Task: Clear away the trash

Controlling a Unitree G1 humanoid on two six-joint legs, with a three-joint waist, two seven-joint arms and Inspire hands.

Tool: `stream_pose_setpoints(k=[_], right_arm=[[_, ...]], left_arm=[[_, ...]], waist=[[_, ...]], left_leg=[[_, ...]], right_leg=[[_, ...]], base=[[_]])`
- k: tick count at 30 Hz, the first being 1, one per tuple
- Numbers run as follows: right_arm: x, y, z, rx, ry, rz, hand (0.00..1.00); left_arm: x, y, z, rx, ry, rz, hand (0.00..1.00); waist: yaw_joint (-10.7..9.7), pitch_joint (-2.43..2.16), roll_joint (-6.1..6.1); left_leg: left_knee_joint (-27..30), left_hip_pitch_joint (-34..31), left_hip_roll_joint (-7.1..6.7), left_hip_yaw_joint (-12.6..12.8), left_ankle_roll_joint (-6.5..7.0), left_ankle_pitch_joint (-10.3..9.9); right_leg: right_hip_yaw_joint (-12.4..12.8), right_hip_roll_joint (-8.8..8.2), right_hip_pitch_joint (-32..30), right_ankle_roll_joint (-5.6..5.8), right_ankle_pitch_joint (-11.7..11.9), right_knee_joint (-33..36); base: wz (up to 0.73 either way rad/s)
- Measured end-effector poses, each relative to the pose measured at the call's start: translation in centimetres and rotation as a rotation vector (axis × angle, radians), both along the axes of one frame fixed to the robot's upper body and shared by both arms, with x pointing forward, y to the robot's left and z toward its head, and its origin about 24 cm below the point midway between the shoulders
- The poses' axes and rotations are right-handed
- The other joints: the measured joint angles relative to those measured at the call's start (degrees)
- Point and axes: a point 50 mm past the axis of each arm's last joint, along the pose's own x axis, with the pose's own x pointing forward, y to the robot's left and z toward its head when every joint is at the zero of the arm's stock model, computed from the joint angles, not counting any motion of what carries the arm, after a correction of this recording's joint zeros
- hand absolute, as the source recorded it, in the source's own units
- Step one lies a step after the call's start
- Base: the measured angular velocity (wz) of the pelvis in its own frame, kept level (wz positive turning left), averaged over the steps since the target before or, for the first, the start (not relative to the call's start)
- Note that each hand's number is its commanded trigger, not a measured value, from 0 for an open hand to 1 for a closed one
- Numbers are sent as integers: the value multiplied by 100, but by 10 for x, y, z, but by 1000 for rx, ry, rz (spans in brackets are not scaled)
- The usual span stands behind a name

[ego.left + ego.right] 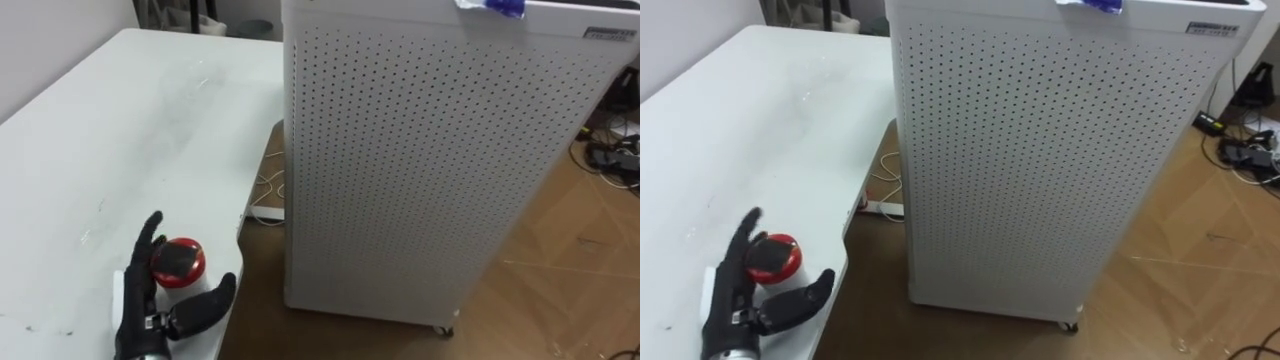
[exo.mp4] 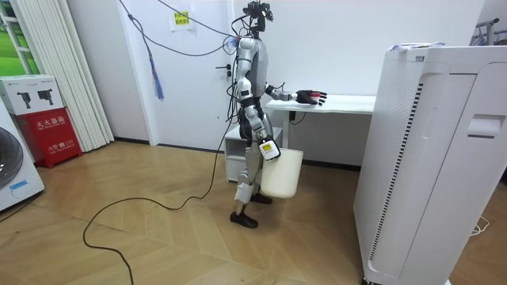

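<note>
**Figure: reach for 1 piece of garbage on a white tabletop (image 1: 120,130).** The left hand (image 1: 143,300) lies at the lower left of the left eye view, on the tabletop close to its front edge. Its fingers (image 1: 150,235) are straight and spread, with the thumb thrown out toward the lower centre, and they pinch nothing. The red can (image 1: 178,262), short and round with a dark top, sits in the crook between fingers and thumb. Whether it touches the fingers or stands just beside them cannot be told.

In the room view the robot stands upright at the end of the tabletop, at centre frame. The right hand (image 2: 269,148) hangs at hip level at the rim of a white bin (image 2: 283,176); it grips the rim. A tall white perforated cabinet (image 1: 430,160) stands at the right of the eye views, just beside the tabletop. A blue and white scrap (image 1: 490,7) lies on its top edge.

Step in hand, as judged: the hand is placed round the can and the grasp is not yet made. The next move calls for closing fingers and thumb evenly on the can's sides, since a round can this near the edge could slide off. The can must then be lifted clear and carried to the bin.
</note>
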Motion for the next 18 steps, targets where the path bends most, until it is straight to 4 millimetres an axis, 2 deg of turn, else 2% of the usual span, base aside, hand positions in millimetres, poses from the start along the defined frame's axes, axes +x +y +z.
stream_pose_setpoints(k=[5,18], right_arm=[[0,1,0,2,0,0,100],[7,3,2,-3,-20,4,100]], left_arm=[[2,-2,0,-1,6,-18,100],[2,-10,-4,-9,43,-100,100]], waist=[[-1,-3,-4],[-10,-4,-6]], left_leg=[[-12,2,0,3,0,0],[-19,56,67,212,-1,-1]], right_leg=[[1,0,0,0,0,0],[60,17,-29,-12,7,21]], base=[[0],[-6]])
